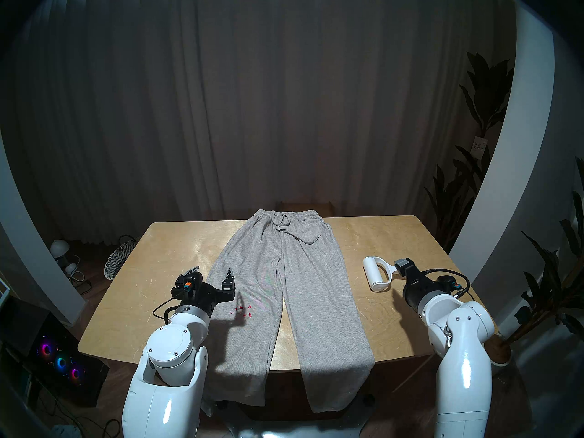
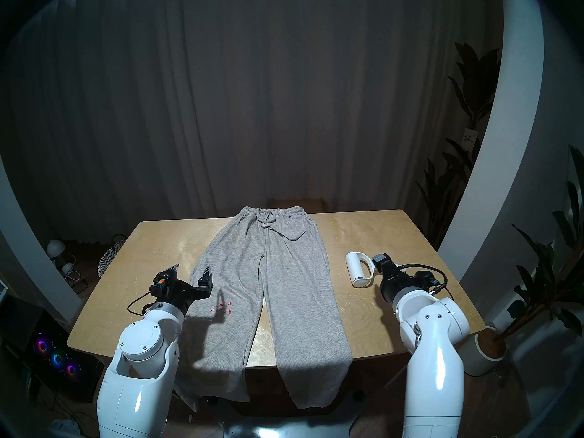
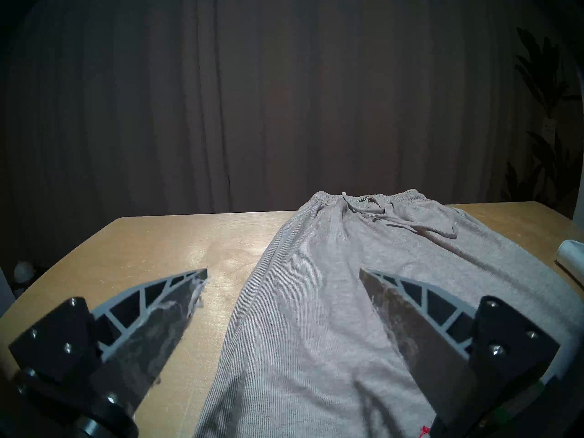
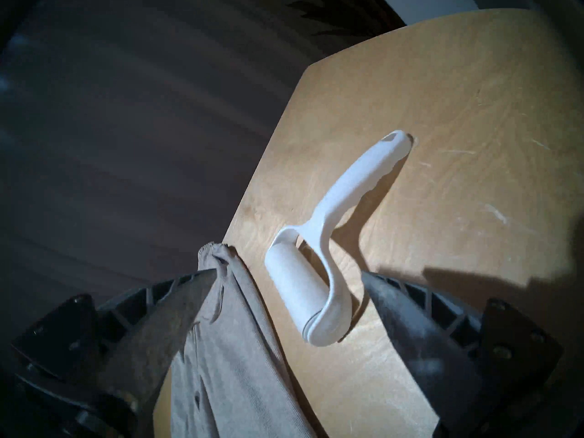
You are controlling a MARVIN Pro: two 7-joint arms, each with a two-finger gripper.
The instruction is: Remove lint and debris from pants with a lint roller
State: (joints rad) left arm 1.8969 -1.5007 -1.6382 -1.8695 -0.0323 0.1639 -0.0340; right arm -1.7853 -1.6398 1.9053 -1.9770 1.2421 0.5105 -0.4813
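Note:
The grey pants (image 1: 284,270) lie flat down the middle of the wooden table (image 1: 379,238), waistband at the far edge and leg ends hanging over the near edge. Tiny red-pink lint (image 1: 241,311) dots the left leg. My left gripper (image 1: 213,271) hovers open at that leg's outer edge, just beyond the flecks, with nothing in it (image 3: 283,270). The white lint roller (image 1: 377,277) lies on the table right of the pants. My right gripper (image 4: 286,272) is open above it, and the roller (image 4: 300,295) lies free, handle pointing right.
A wicker basket (image 1: 118,263) and a small lamp (image 1: 60,247) sit on the floor left of the table. A computer with coloured fans (image 1: 60,361) stands at the near left. Potted plants (image 1: 556,285) crowd the right side. A curtain hangs behind.

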